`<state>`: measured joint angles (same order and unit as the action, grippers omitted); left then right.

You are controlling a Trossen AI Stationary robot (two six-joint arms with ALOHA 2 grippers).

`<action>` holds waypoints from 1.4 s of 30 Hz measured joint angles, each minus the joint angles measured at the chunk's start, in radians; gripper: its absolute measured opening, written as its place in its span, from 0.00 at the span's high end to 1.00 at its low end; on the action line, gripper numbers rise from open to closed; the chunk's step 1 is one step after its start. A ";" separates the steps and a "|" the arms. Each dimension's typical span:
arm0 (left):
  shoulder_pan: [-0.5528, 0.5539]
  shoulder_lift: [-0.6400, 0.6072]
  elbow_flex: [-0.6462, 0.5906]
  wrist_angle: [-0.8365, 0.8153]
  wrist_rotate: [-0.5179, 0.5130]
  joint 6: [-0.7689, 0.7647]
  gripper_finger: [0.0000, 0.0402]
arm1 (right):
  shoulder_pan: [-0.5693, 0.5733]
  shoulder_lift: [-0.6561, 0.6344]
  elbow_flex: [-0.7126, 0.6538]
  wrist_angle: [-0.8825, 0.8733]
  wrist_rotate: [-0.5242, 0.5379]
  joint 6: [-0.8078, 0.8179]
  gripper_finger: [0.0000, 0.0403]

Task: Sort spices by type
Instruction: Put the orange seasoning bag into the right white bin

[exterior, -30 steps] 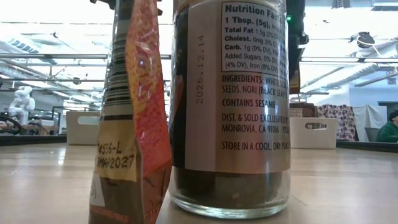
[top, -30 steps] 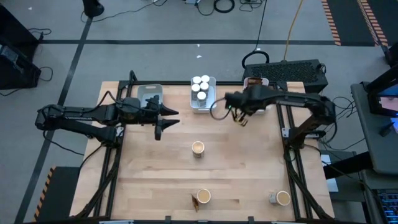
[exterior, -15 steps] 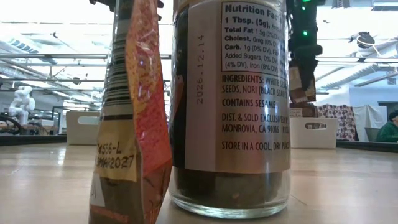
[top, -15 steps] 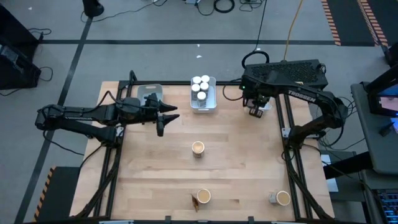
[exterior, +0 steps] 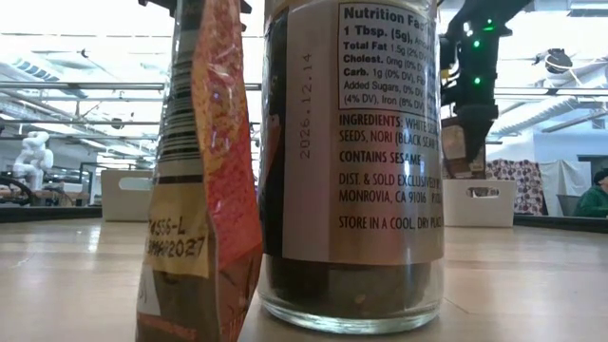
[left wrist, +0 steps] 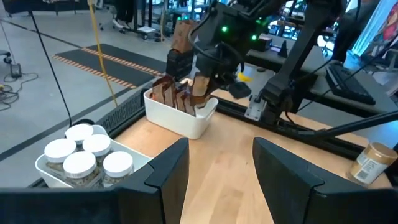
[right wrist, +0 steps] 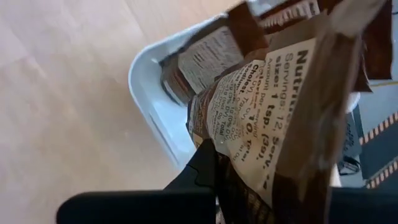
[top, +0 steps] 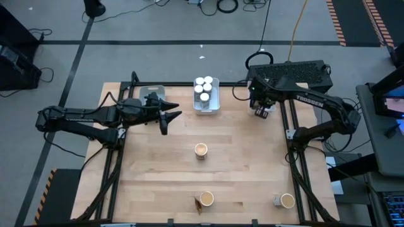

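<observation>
- The right gripper is hanging over the white rectangular tray at the upper right of the high view, clenched on a dark brown crinkled pouch, which is dangling above other brown pouches standing in that tray.
- The left gripper is hovering at the upper left of the high view, jaws parted and holding nothing, beside a grey tray.
- White-capped little jars are filling a tray at upper centre.
- Round tan-topped tubs are sitting on the wooden table: one mid-frame, two near the bottom edge.
- In the low view a large glass jar and an orange-red pouch are blocking most of the table.
</observation>
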<state>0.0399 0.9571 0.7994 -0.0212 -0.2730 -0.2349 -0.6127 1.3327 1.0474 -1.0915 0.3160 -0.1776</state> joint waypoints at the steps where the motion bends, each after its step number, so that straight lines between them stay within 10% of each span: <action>1: 0.000 0.000 0.000 0.002 0.000 -0.005 0.55 | -0.002 0.000 -0.011 0.023 -0.002 -0.004 0.98; 42: -0.001 0.001 0.000 -0.014 0.005 -0.047 0.55 | -0.032 0.141 -0.040 0.111 -0.146 -0.249 0.98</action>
<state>0.0391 0.9582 0.7994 -0.0356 -0.2679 -0.2822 -0.6452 1.4736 1.0069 -0.9805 0.1698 -0.4267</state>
